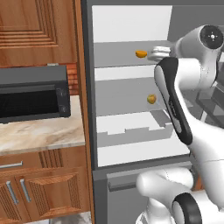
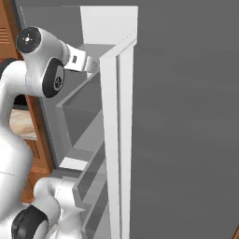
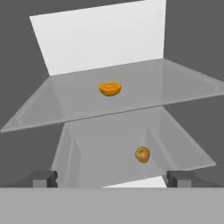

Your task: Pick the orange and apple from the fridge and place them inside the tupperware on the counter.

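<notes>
Hand view, fridge (image 3: 100,39) w/ orange (image 3: 110,89), apple (image 3: 142,154)

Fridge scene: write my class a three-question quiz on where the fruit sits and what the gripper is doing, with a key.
1. True or false: the orange lies on a higher shelf of the fridge than the apple.
2. Multiple choice: the gripper is A) shut on the orange, B) open and holding nothing, C) shut on the apple.
3. Fill in: in the left base view, the black microwave stands on the ____ beside the fridge.

Key: 1 true; 2 B; 3 counter.
</notes>
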Tool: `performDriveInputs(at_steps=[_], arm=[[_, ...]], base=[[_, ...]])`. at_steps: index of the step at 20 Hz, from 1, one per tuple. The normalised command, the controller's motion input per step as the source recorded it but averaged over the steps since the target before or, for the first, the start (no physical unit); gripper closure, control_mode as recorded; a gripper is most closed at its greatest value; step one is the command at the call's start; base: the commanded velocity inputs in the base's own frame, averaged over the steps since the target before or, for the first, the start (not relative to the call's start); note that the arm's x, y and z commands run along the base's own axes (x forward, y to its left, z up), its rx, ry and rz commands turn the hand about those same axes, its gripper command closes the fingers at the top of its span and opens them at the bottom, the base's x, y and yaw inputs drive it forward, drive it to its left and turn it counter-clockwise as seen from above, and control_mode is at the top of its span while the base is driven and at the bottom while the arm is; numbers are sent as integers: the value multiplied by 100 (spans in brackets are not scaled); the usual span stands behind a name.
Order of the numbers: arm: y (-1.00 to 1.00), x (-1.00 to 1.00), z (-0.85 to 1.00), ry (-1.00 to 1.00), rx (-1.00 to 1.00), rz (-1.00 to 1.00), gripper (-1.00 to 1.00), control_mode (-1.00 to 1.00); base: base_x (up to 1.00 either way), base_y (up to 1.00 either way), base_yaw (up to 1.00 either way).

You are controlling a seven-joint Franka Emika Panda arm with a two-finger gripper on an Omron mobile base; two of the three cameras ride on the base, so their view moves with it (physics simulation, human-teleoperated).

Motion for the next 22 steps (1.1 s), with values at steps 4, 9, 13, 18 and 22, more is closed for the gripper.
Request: performDriveInputs(at_steps=[4,9,13,18,22], arm=[[-11,18,0,1,0,-3,-100,-100],[-24,16,-1,0,0,0,-100,-100],[-16,33,-12,0,0,0,-100,-100],[-2,54,-21,0,0,4,-100,-100],[0,69,-27,0,0,6,-100,-100]], base=[[0,0,0],[0,0,0],[0,0,0],[0,0,0],[0,0,0]])
